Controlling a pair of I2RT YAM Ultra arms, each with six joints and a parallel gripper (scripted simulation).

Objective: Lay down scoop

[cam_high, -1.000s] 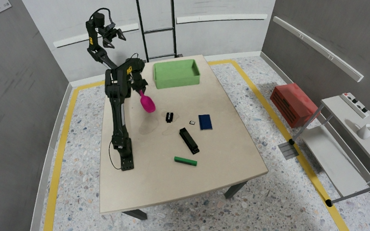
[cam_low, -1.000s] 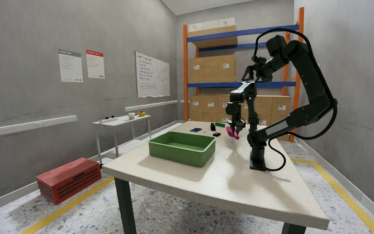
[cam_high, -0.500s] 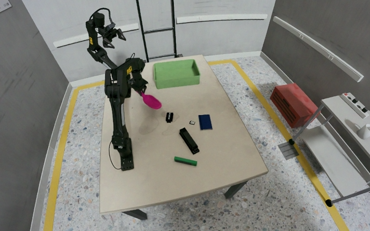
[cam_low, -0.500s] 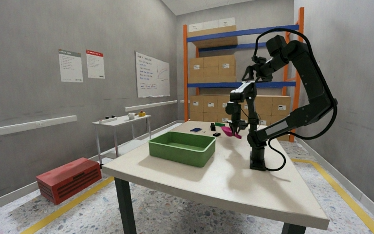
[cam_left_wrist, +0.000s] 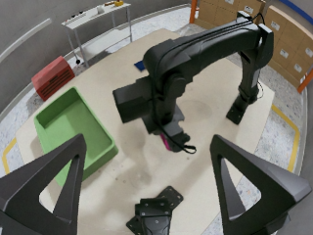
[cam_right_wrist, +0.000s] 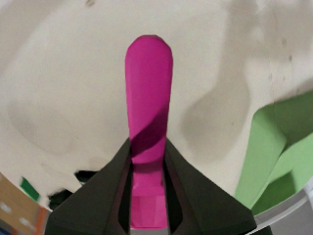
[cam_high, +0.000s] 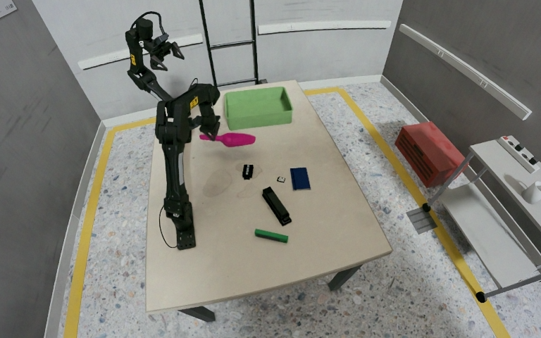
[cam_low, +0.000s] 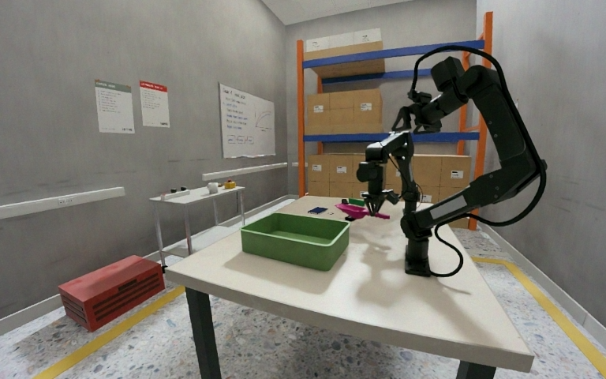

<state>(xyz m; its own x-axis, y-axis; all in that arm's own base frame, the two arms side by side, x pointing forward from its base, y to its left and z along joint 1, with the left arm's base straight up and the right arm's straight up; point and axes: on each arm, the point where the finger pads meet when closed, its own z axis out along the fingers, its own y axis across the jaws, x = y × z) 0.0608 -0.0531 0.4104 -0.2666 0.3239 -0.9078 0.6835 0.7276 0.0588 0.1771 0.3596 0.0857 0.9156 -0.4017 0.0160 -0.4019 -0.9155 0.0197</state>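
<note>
Right gripper: scoop held, blade aimed to the right of the top view.

Right gripper (cam_high: 211, 137) (cam_low: 373, 214) (cam_right_wrist: 149, 148) is nearly closed, fingers pinched on the handle of the magenta scoop (cam_high: 239, 139) (cam_low: 352, 210) (cam_left_wrist: 165, 142) (cam_right_wrist: 149, 88). Wrist view: the handle's rounded end extends past the fingertips toward the upper edge. Scoop is raised off the table (cam_high: 223, 274) (cam_low: 402, 313) (cam_left_wrist: 193, 171) (cam_right_wrist: 73, 49); its shadow falls apart from it. Long axis, top view: nearly left to right, roughly along the near long side of the green litter pan (cam_high: 259, 121) (cam_low: 286, 249) (cam_left_wrist: 100, 162) (cam_right_wrist: 259, 147). Handle end at left, broad blade at right. Scoop appears near that side in the same view, no contact seen. Which way the hollow faces: cannot tell with confidence.

Left gripper (cam_high: 175, 64) (cam_low: 405, 129) (cam_left_wrist: 148, 140): wide open, nothing between the fingers, held high over the pan's end of the workspace.

Farther out on the table, top view: small black block with white lettering (cam_high: 247, 171), tiny black-and-white piece (cam_high: 281, 179), dark blue notebook (cam_high: 299, 178) (cam_low: 317, 210), long black stapler-like object (cam_high: 277, 205) lying diagonally, green bar (cam_high: 271, 236) (cam_low: 356, 201) beyond it. Pan stands upright, open side up.

Your right gripper (cam_high: 214, 137) (cam_low: 372, 213) (cam_left_wrist: 160, 131) (cam_right_wrist: 148, 143) has turned, swinging the bright magenta scoop (cam_high: 238, 139) (cam_low: 350, 210) (cam_left_wrist: 165, 142) (cam_right_wrist: 149, 88) round with it. In the top view, you saw its rounded bowl point down and slightly right a second ago, then more diagonally; now it points right, roughly along the near side of the green rectangular litter pan (cam_high: 259, 120) (cam_low: 290, 252) (cam_left_wrist: 102, 163) (cam_right_wrist: 266, 147), closer to it.
</note>
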